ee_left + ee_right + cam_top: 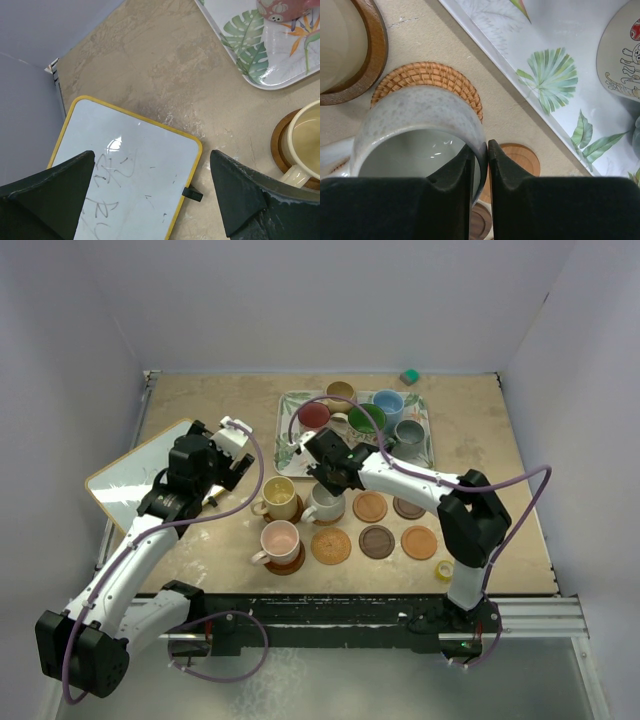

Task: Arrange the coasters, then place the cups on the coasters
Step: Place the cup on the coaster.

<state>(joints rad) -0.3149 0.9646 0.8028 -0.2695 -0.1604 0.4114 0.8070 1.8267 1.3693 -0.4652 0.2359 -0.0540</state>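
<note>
My right gripper [325, 486] [487, 150] is shut on the rim of the white cup [326, 506] [415, 115], one finger inside and one outside. That cup sits over a woven coaster [427, 75]. The yellow cup [280, 497] [306, 134] stands on a wooden coaster [279, 145], and the pink cup [280, 539] on a dark one [291, 563]. Several bare coasters [377, 541] lie to the right. The red [314, 416], tan [341, 391], blue [388, 403], green [367, 419] and grey [408, 431] cups stand on the tray. My left gripper [236, 466] [152, 200] hangs open and holds nothing.
The leaf-print tray [294, 446] [260, 55] [570, 45] lies at the back centre. A yellow-framed whiteboard [128, 478] [125, 165] lies at the left under my left gripper. A small yellow tape roll [444, 569] sits near the front right, and a small green block [409, 376] at the back.
</note>
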